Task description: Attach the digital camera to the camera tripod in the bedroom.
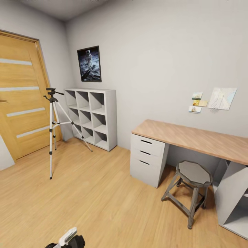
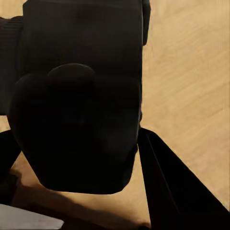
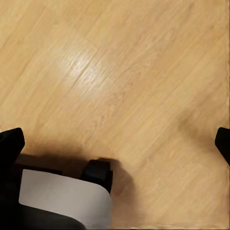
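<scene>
**Camera in the left gripper, tripod by the door**

The camera tripod (image 1: 53,129) stands on the plank floor (image 1: 96,193) between the oak door (image 1: 20,93) and the white cube shelving (image 1: 93,115), well apart from the desk (image 1: 193,137) and stool (image 1: 191,189). In the left wrist view the left gripper (image 2: 81,158) is closed around the digital camera (image 2: 81,96), black fingers (image 2: 167,187) flanking it. The right gripper (image 3: 120,143) hangs over bare floor, fingertips (image 3: 9,141) spread wide, holding nothing

Grey walls around me, oak door (image 1: 20,93) at ten o'clock, white cube shelf (image 1: 93,117) at eleven, desk (image 1: 193,137) and stool (image 1: 191,189) at two.
</scene>
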Controlling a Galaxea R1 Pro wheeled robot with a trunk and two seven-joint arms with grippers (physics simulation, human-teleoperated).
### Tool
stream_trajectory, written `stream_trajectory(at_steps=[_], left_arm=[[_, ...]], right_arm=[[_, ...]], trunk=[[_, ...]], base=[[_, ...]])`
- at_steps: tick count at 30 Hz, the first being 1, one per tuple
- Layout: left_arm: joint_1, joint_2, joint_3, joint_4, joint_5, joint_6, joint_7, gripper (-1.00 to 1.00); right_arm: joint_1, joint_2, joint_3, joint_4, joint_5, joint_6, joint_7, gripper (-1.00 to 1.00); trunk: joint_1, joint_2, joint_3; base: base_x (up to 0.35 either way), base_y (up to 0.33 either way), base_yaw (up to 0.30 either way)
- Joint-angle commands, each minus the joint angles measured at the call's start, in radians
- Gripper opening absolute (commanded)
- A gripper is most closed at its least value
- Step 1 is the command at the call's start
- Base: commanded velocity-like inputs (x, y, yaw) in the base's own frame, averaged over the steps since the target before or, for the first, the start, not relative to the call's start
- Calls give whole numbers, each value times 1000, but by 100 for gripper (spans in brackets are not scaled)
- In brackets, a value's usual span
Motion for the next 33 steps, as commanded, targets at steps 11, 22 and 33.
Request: stream_trajectory(at_steps=[11,22,33], left_arm=[[211,-16,-5,26,-166,-122,2,-100],[272,-24,-5,29,-186,-164,3,-100],[285,-24,-5,29,-186,-176,4,-100]], right_arm=[[139,3,-15,14,10,-68,-85,100],[150,14,-15,14,14,-84,-133,100],[150,21,-14,14,15,-87,-151,100]], trunk=[[-42,77,34],[-85,154,68],[-127,231,103]], base=[[0,0,0],[0,0,0],[0,0,0]])
